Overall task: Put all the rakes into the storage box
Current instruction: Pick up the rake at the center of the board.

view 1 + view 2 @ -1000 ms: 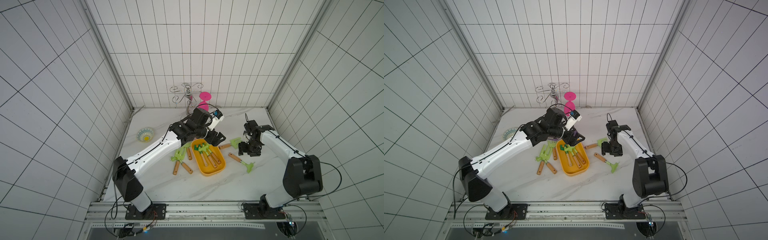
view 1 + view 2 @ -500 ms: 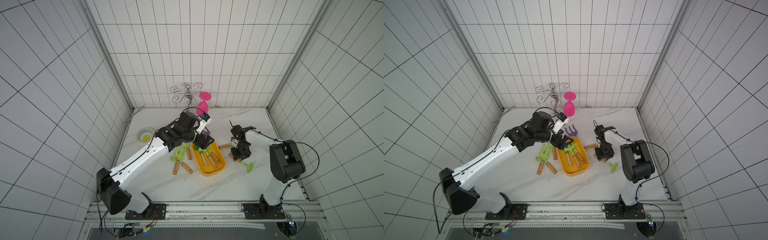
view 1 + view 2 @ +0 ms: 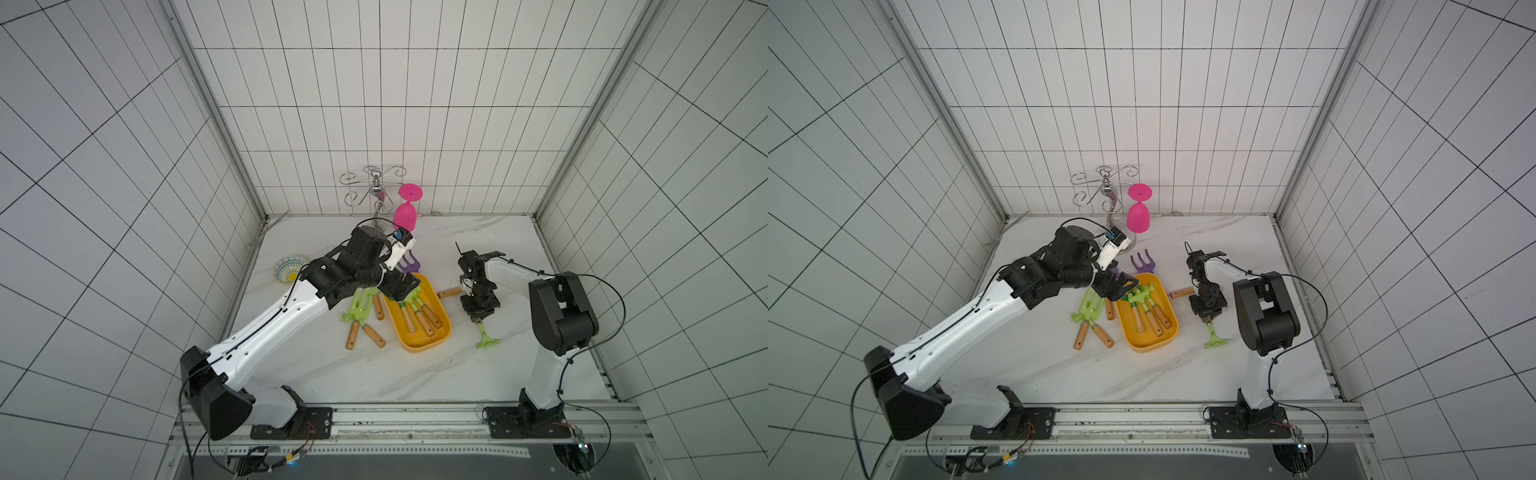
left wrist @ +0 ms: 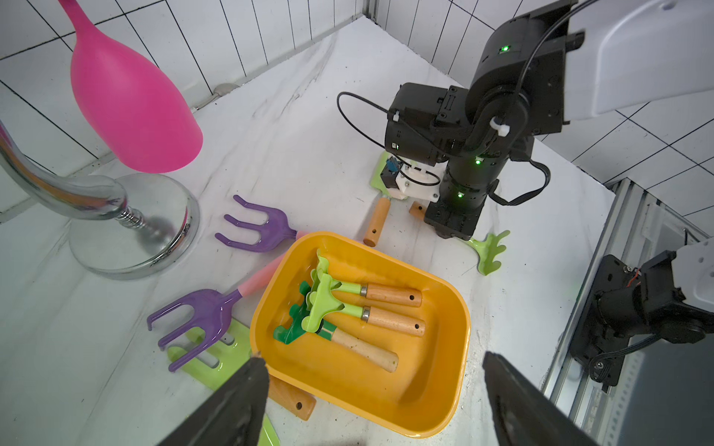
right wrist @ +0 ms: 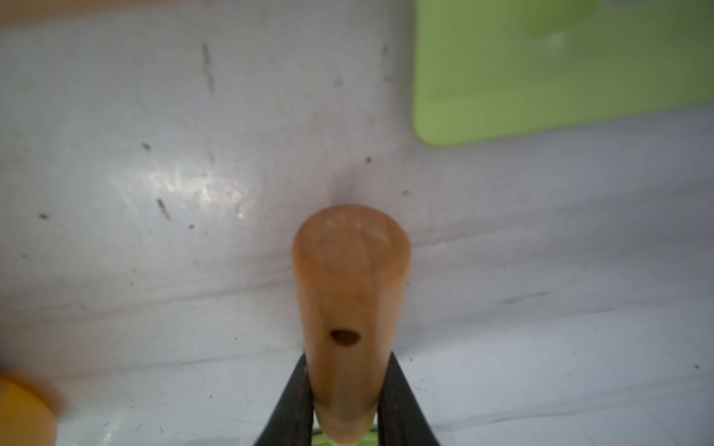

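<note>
On the marbled counter point(image 3: 332, 374) inside white-tiled walls, the rake point(image 3: 486, 341) lies just beside the storage box point(image 3: 415, 340), right fingers point(image 5: 293, 401) pinching its round handle, which could twist loose; left fingers point(image 4: 239, 401), spread wide over the box, may obstruct.

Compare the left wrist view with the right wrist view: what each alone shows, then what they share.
Left wrist only: three rakes lying in the yellow-orange plastic storage box, two purple plastic forks, a pink goblet. Right wrist only: the right gripper's black fingers shut on the wooden handle of a light-green rake. Both: white marble table, light-green flat blade.
</note>
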`<action>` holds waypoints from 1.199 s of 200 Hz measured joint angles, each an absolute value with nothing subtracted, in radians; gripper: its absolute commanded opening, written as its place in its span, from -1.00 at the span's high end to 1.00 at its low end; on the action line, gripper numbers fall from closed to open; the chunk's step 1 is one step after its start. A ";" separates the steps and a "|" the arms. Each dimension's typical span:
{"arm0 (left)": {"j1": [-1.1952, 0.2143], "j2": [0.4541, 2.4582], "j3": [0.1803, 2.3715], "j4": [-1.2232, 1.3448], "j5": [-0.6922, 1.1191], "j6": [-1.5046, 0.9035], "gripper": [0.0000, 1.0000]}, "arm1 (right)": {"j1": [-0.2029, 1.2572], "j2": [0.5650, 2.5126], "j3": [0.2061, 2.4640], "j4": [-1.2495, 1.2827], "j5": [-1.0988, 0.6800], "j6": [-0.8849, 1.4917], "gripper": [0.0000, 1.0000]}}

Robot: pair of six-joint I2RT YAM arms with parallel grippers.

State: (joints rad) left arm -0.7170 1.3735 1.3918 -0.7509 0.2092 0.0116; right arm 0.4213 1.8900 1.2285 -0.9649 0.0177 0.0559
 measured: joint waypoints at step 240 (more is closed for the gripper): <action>-0.654 1.488 1.106 -0.249 0.738 -0.381 -0.69 | 0.789 1.300 1.280 -0.999 -0.191 -0.111 0.84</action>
State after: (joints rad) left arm -0.6540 1.4879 1.1061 -0.2489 0.7383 -0.3809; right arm 0.7887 1.3003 1.2804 -0.9989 -0.1905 -0.1112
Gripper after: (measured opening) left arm 0.851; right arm 0.257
